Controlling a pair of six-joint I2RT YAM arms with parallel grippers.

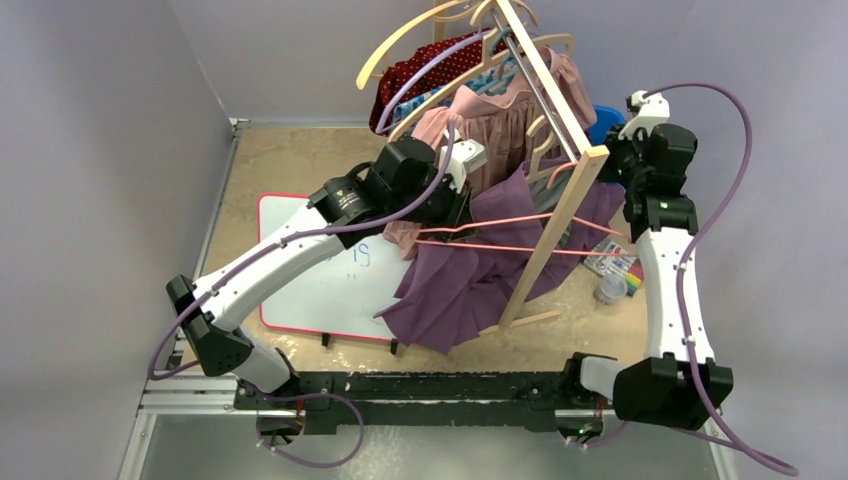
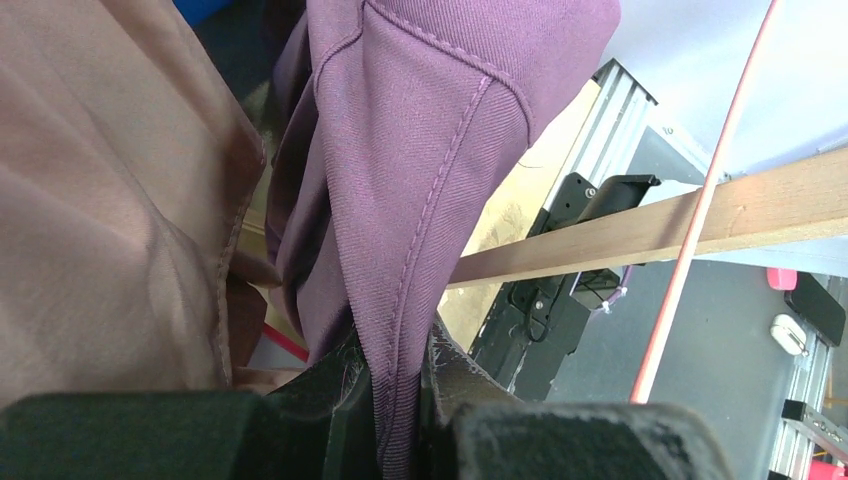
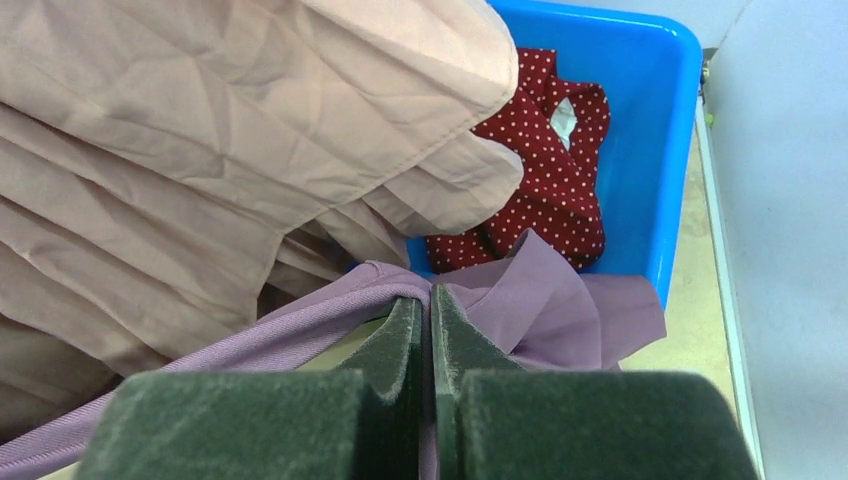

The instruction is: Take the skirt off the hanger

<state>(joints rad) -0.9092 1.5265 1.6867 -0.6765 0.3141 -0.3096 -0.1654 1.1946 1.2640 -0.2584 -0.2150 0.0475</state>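
Observation:
The purple skirt (image 1: 470, 275) hangs from a wooden hanger (image 1: 500, 232) under the wooden clothes rack (image 1: 555, 215). My left gripper (image 1: 462, 200) is shut on the skirt's stitched waistband (image 2: 400, 300) at its left end. My right gripper (image 1: 618, 160) is shut on the waistband's right end (image 3: 540, 300), with the band stretched taut between the two. The pink hanger wire (image 2: 700, 210) runs past the rack's wooden bar (image 2: 700, 225) in the left wrist view.
A dusty-pink garment (image 1: 500, 115) and a red dotted one (image 1: 420, 75) hang on wooden hangers at the back. A blue bin (image 3: 640, 130) holds red dotted cloth (image 3: 550, 170). A whiteboard (image 1: 320, 270) lies left; a small jar (image 1: 610, 288) sits near the right arm.

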